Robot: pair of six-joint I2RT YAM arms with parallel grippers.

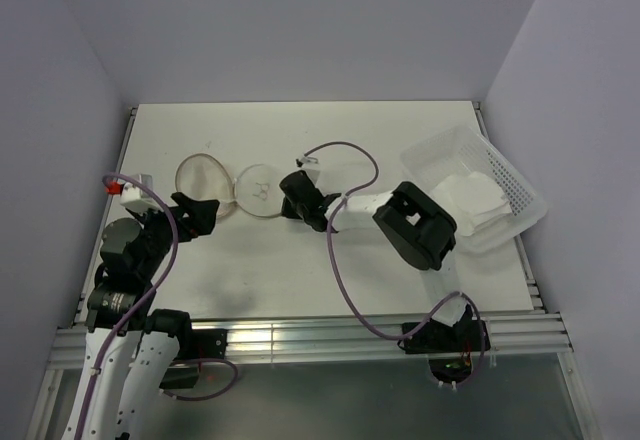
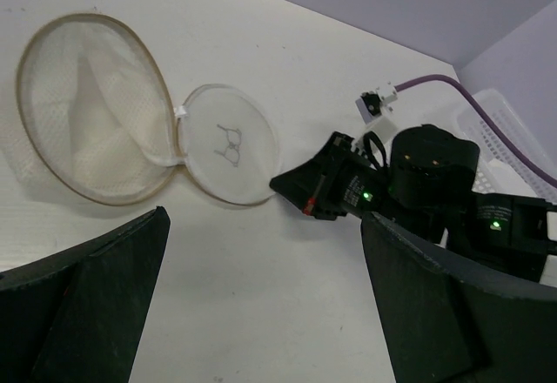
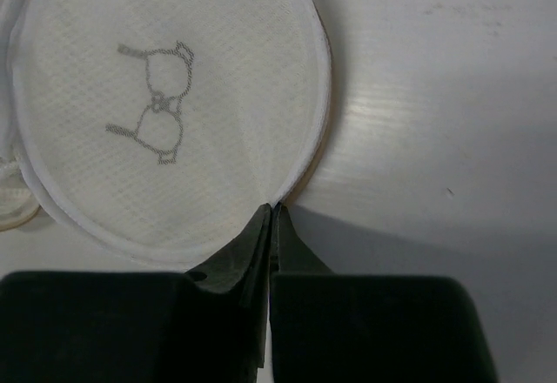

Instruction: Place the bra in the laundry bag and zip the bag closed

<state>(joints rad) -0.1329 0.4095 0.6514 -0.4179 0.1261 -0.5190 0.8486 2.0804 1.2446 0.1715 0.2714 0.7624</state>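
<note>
R gripper (image 3: 271, 213) closed, pinching rim of lid (image 3: 174, 96), prob. to hold laundry bag (image 1: 203, 178) open, left-centre of table (image 1: 400, 130). L gripper (image 2: 263, 226) wide open, empty. Bra (image 1: 470, 198) lies in tray (image 1: 440, 150), table's right edge.

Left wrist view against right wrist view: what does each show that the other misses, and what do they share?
Only the left wrist view: the open white mesh laundry bag with tan rim, the black right gripper seen from outside, a corner of the white perforated plastic tray, and the wide-apart left fingers. Only the right wrist view: a close view of the right fingers shut, pinching the edge of the round white fabric lid. Both: that lid's grey eyeglasses-like mark and the white table.
</note>
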